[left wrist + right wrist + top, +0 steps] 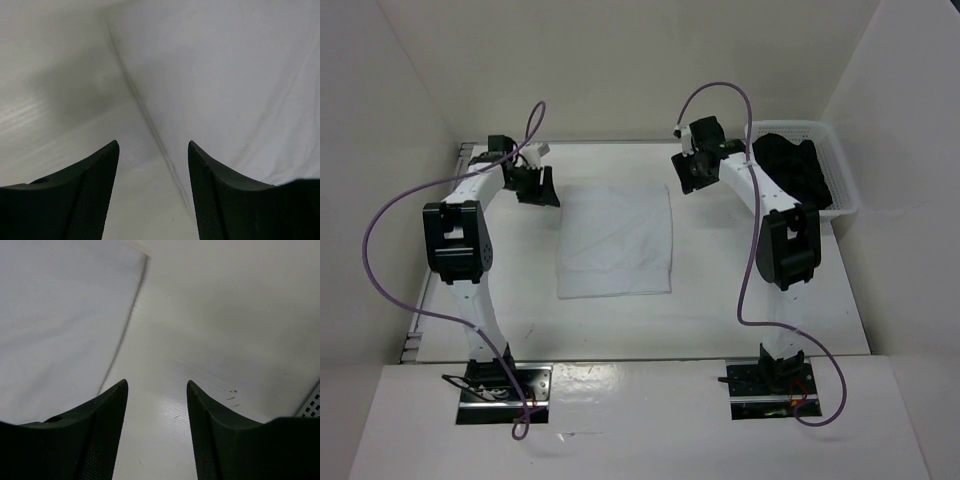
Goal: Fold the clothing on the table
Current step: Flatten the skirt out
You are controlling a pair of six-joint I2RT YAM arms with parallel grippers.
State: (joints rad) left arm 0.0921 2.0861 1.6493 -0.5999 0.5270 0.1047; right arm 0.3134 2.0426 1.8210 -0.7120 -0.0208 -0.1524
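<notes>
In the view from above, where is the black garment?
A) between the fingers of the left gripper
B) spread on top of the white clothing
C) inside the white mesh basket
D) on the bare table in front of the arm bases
C: the black garment lies heaped inside the white mesh basket at the far right corner, apart from the white clothing, which lies flat in the middle of the table.

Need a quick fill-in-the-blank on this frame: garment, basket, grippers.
1. The clothing lying flat on the table is ___ in colour.
2. The basket holds a ___ garment.
3. The left gripper and right gripper both stand ___, gripping nothing.
Missing words: white; black; open.
</notes>
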